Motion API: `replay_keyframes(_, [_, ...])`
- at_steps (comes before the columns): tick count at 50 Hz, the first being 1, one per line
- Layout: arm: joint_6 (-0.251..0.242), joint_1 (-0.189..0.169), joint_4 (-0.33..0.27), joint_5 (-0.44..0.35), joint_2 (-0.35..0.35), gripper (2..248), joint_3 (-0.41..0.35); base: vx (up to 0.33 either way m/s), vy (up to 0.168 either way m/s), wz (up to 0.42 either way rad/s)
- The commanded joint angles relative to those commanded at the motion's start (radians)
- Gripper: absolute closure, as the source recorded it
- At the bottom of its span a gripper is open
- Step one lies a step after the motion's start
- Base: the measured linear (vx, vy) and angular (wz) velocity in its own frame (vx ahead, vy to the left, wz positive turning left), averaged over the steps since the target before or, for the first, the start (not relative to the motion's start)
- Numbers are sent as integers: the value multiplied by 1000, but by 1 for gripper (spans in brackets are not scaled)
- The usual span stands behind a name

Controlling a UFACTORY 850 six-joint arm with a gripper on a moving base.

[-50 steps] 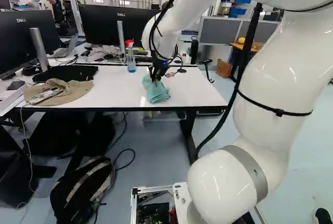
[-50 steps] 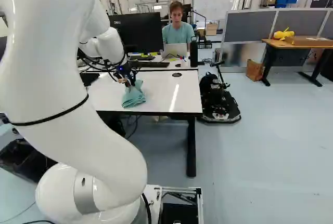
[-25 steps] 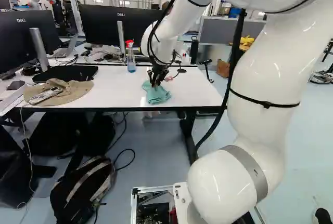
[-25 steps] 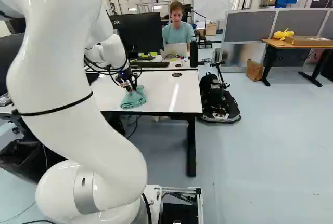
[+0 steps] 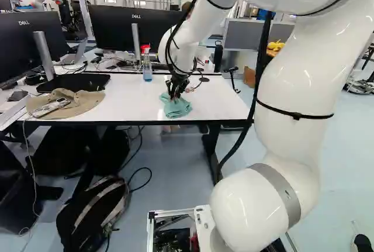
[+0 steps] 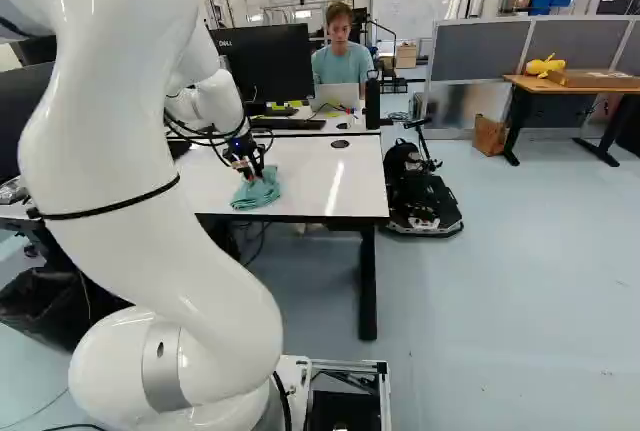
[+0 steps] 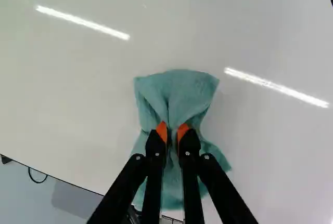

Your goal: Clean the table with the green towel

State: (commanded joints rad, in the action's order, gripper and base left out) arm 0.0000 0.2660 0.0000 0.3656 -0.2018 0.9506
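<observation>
Here, green towel [image 7: 179, 91] pinched by gripper [image 5: 173, 96] | cloth spread ahead of and beneath fingers, on table [image 5: 219, 97] | spray bottle [image 5: 147, 71] seen beyond, contents unclear

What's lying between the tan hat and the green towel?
Bare white tabletop separates the hat from the towel, seen in the left base view; the spray bottle stands farther back.

White arm [image 6: 110, 241] at left, black tool [image 6: 249, 175] at green towel [image 6: 259, 193], white table [image 6: 310, 176] beneath, monitor [image 6: 265, 61] beyond
</observation>
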Motion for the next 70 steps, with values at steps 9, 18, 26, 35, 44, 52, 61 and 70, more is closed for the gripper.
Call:
replay_keyframes(9, [0, 0, 0, 31, 0, 208, 0, 0, 0, 0])
replay_keyframes(18, [0, 0, 0, 54, 0, 208, 0, 0, 0, 0])
replay_keyframes(26, [0, 1, 0, 54, 0, 208, 1, 0, 0, 0])
replay_keyframes(35, [0, 24, 0, 54, -5, 208, 6, 0, 0, 0])
replay_keyframes(44, [0, 57, 0, 54, -2, 208, 2, 0, 0, 0])
replay_keyframes(52, [0, 80, 0, 54, 18, 208, -21, 0, 0, 0])
replay_keyframes(61, [0, 95, 0, 54, 53, 208, -61, 0, 0, 0])
replay_keyframes(70, [0, 107, 0, 54, 92, 208, -105, 0, 0, 0])
